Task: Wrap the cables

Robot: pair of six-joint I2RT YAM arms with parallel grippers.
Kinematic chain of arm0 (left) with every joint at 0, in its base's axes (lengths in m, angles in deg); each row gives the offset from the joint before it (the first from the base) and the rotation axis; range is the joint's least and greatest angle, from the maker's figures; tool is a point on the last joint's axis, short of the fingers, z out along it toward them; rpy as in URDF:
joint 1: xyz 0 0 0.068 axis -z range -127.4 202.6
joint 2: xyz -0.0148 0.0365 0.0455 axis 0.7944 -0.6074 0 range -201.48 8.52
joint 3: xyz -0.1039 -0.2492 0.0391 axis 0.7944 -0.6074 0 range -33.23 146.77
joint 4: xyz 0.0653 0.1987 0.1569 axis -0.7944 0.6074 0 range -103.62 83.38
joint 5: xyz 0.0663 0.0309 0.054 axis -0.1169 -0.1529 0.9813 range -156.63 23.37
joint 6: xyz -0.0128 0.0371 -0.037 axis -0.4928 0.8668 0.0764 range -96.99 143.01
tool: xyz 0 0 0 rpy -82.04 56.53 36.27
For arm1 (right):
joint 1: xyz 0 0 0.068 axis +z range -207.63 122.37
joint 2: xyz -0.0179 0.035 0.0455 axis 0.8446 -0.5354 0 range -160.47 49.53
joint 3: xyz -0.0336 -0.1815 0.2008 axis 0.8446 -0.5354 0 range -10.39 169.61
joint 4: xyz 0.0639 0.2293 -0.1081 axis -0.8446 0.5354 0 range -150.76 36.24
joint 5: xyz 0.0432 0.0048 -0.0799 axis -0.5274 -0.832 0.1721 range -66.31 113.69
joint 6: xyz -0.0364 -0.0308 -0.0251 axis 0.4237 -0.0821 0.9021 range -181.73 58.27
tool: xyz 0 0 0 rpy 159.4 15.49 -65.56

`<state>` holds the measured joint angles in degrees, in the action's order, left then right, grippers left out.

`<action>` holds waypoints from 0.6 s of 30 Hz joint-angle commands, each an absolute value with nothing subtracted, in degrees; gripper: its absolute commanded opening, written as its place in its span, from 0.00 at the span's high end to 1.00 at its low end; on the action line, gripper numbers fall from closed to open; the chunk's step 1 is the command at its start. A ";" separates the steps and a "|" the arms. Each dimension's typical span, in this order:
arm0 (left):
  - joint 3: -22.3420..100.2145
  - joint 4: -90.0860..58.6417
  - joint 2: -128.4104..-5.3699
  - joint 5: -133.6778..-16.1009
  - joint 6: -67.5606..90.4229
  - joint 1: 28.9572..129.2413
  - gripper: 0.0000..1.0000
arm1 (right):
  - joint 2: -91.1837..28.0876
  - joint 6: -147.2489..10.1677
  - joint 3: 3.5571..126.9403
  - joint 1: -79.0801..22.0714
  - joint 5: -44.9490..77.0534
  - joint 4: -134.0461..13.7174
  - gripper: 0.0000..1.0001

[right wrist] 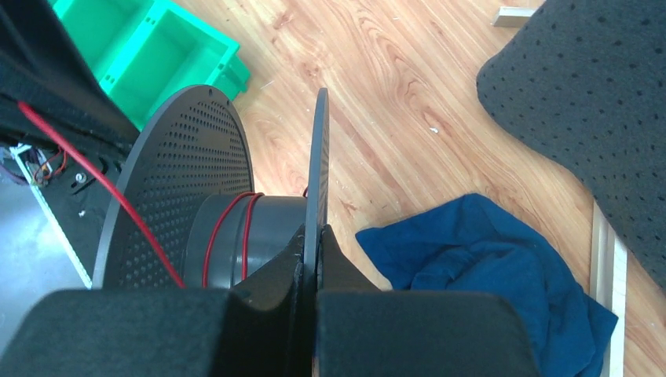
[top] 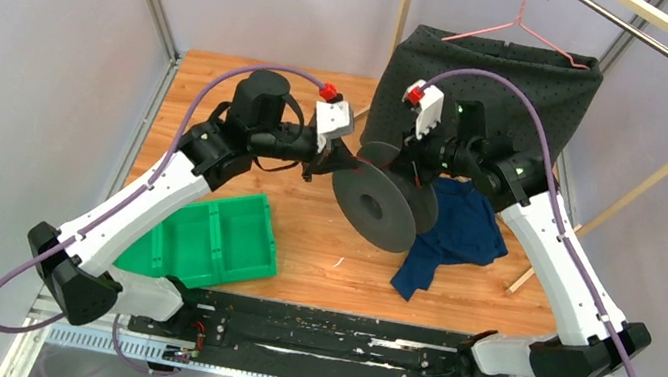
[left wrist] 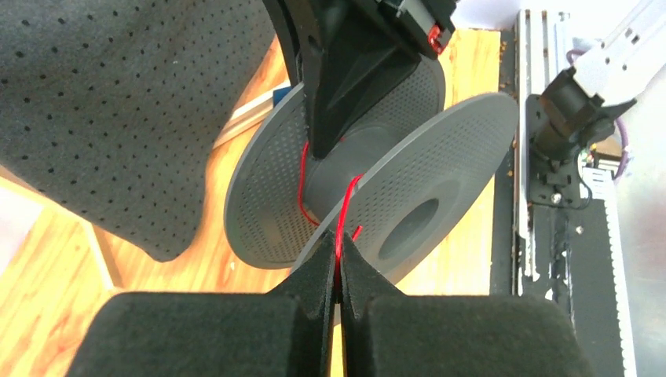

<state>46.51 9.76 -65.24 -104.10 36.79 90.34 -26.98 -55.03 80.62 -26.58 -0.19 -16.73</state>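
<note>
A wooden table (top: pixel 322 237) with a light orange grain, seen from above. A green bin (top: pixel 210 240) with three compartments lies on the near left part, set at an angle. A crumpled blue cloth (top: pixel 450 232) lies right of centre. Behind it, at the far right, hangs a dark grey dotted fabric (top: pixel 489 81), apart from the cloth. A tiny white scrap (top: pixel 336 263) lies on bare wood between bin and cloth.
</note>
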 commanded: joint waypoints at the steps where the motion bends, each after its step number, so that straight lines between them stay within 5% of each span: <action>1: 44.81 13.81 -62.23 -100.74 47.36 90.62 1.00 | -23.81 -49.62 79.71 -26.22 -8.61 -14.63 0.99; 18: 39.55 15.80 -57.87 -94.47 69.98 90.57 1.00 | -22.12 -40.74 83.97 -26.22 -21.91 1.83 0.99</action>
<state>40.65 17.10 -57.96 -101.74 61.69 91.93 -25.19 -43.68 80.90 -26.74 -11.92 -8.31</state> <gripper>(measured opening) 0.002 0.027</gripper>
